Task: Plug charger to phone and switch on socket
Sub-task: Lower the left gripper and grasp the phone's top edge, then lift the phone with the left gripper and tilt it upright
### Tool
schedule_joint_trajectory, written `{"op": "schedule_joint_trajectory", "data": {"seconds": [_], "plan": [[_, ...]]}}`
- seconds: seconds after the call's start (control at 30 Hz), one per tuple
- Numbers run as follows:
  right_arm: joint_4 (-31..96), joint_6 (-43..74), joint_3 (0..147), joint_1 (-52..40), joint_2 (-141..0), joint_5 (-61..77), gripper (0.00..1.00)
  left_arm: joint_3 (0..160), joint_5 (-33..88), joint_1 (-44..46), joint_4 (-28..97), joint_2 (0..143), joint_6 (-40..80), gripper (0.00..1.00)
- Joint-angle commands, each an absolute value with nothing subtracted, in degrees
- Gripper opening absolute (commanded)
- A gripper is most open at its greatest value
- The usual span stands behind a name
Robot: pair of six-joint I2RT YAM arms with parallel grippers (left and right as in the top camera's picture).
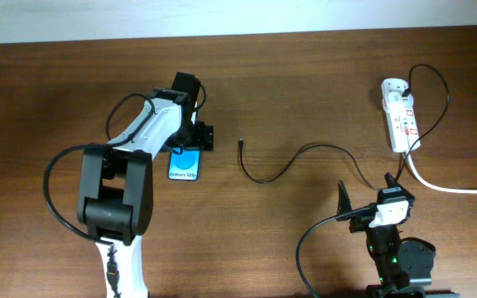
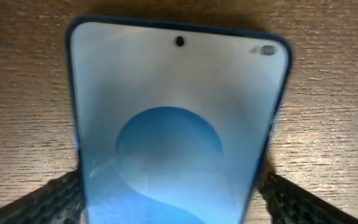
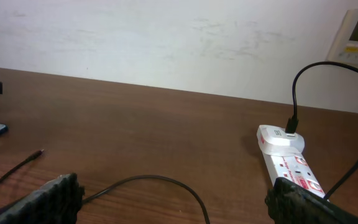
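The phone (image 1: 184,165) lies flat on the table with its blue screen up. It fills the left wrist view (image 2: 176,118). My left gripper (image 1: 186,149) is starting to close on the phone, one finger beside each long side (image 2: 173,208). The charger (image 1: 296,155) is a thin black cable lying loose from the socket (image 1: 399,112) to its free tip (image 1: 241,142), right of the phone and apart from it. My right gripper (image 1: 367,197) is open and empty at the front right, over a loop of the cable (image 3: 148,178). The socket (image 3: 288,162) lies ahead of the right gripper (image 3: 176,202) to the right.
A thick white cord (image 1: 454,189) runs from the socket off the right edge. A white plug (image 3: 291,124) sits in the socket's far end. A pale wall (image 3: 166,37) stands behind the table's far edge.
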State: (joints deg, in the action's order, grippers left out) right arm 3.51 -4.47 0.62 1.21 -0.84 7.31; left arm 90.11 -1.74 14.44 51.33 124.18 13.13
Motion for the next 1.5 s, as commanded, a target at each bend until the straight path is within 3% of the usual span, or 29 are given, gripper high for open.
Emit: {"op": "schedule_joint_trajectory", "data": {"seconds": [0.0, 0.13, 0.2, 0.4, 0.77, 0.93, 1.2, 1.47], "plan": [[3.9, -3.8, 0.3, 1.6, -0.5, 7.2, 0.98, 87.6, -2.3, 13.5, 52.1, 125.8, 13.5, 0.85], [3.9, -3.8, 0.3, 1.6, -0.5, 7.2, 0.98, 87.6, -2.4, 13.5, 52.0, 125.8, 13.2, 0.83], [3.9, -3.8, 0.3, 1.6, -0.5, 7.2, 0.98, 87.6, -2.4, 13.5, 51.9, 125.8, 13.2, 0.77], [3.9, -3.8, 0.3, 1.6, -0.5, 7.2, 0.98, 87.7, -2.4, 13.5, 51.9, 125.8, 13.2, 0.7], [3.9, -3.8, 0.3, 1.6, -0.5, 7.2, 0.98, 99.2, -2.3, 13.5, 58.9, 125.8, 13.3, 0.68], [3.9, -3.8, 0.3, 1.6, -0.5, 7.2, 0.98, 107.5, -2.3, 13.5, 62.9, 125.8, 13.3, 0.55], [3.9, -3.8, 0.3, 1.6, -0.5, 7.2, 0.98, 113.3, 2.3, 13.3, 65.3, 125.8, 13.3, 0.0], [3.9, -3.8, 0.3, 1.6, -0.5, 7.2, 0.98, 113.6, 16.6, 9.5, 65.2, 125.8, 24.3, 0.0]]}}
